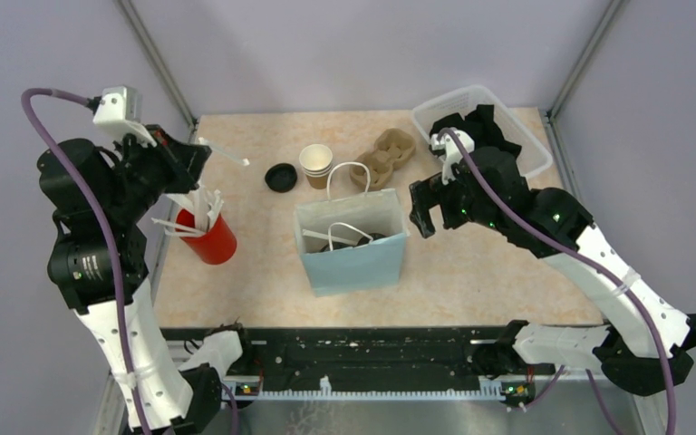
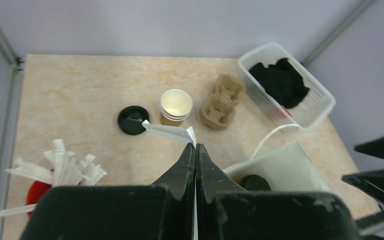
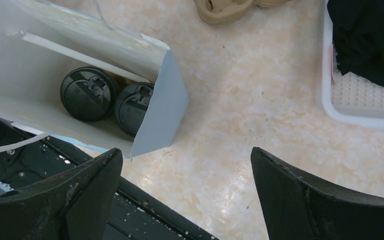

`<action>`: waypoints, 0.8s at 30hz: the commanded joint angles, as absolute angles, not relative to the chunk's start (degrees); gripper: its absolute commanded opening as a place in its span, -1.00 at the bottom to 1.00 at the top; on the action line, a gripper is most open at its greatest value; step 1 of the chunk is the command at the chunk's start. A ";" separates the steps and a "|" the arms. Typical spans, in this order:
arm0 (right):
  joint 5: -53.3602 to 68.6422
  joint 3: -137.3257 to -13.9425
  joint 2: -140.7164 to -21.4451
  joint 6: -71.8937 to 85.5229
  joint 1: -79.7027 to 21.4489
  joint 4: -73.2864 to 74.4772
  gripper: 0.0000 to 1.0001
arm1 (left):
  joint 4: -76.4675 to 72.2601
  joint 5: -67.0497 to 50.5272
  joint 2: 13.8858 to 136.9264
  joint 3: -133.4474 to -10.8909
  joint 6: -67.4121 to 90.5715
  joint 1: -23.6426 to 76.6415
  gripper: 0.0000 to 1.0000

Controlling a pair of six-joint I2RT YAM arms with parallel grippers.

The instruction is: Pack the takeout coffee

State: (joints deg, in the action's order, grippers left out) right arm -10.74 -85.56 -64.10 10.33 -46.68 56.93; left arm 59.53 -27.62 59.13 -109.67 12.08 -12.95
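Observation:
Two takeout coffee cups with black lids stand side by side inside the light-blue paper bag. One of those lids also shows in the left wrist view. A stack of open kraft cups stands on the table behind the bag, with a loose black lid to its left. My left gripper hangs over the table's left side, shut on a thin white stick that juts from its tips. My right gripper hovers open and empty just right of the bag.
A red cup of white sticks stands at the left edge below my left gripper. A brown two-hole carrier lies behind the bag. A white bin with black items sits at the back right. The bag's handles stand up.

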 commanded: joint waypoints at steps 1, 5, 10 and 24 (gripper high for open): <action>-13.60 -86.15 -64.16 11.28 -46.14 57.09 0.97 | 54.95 -39.71 58.90 -109.84 12.92 -10.67 -1.00; -15.34 -85.88 -64.37 12.85 -46.14 56.39 0.97 | 55.56 -40.62 60.36 -112.48 12.47 -5.28 -1.00; -16.54 -86.40 -65.25 15.27 -46.14 56.62 0.97 | 57.49 -40.33 62.36 -116.18 11.23 1.26 -1.00; -23.27 -89.03 -66.51 18.87 -46.14 60.94 0.97 | 59.81 -39.55 61.58 -113.37 9.71 13.47 -1.00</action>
State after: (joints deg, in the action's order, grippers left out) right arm -19.97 -85.73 -66.50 16.78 -46.68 59.57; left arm 60.29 -39.18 61.73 -114.41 10.76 11.07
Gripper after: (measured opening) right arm 0.986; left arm 0.005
